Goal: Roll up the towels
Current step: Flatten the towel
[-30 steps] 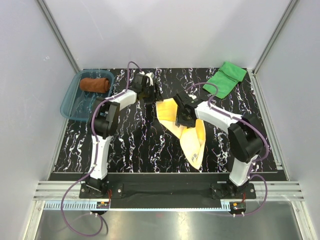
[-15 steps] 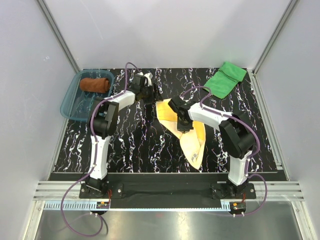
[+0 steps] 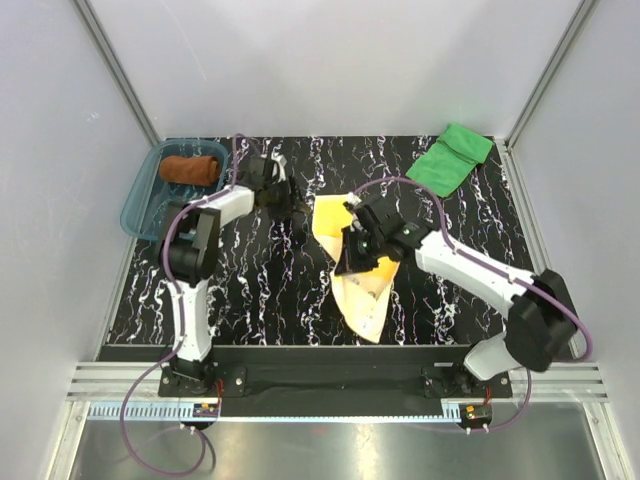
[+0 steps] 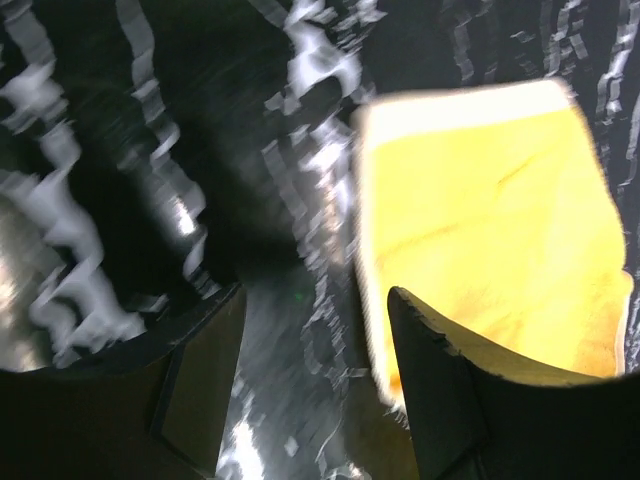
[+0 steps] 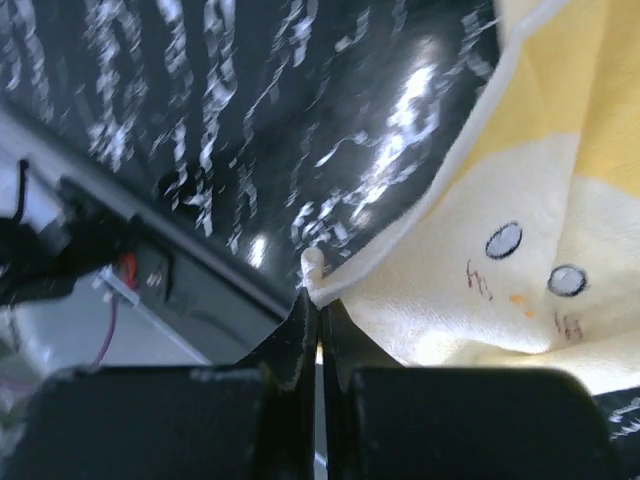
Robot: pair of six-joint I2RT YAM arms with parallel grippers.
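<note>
The pale yellow towel (image 3: 372,288) lies crumpled mid-table, its printed marks (image 5: 505,240) showing in the right wrist view. My right gripper (image 3: 345,262) is shut on a corner of its pale hem (image 5: 318,283), and the cloth (image 5: 520,200) hangs off to the right of the jaws. My left gripper (image 3: 297,218) stands open just left of the towel's far corner. Bare table shows between its fingers, and the right finger (image 4: 440,390) overlaps the towel's edge (image 4: 490,220). The rust-brown towel (image 3: 190,168) lies rolled in the tray. The bright green towel (image 3: 452,158) lies folded at the back right.
The translucent teal tray (image 3: 140,205) sits at the table's far left edge. The black marbled table (image 3: 260,290) is framed by grey walls on three sides. A metal rail (image 3: 330,380) with both arm bases runs along the near edge.
My right gripper has shut on the yellow towel's corner and pulled it toward the near left, shifting the cloth. The left gripper moved left, away from the towel, still open.
</note>
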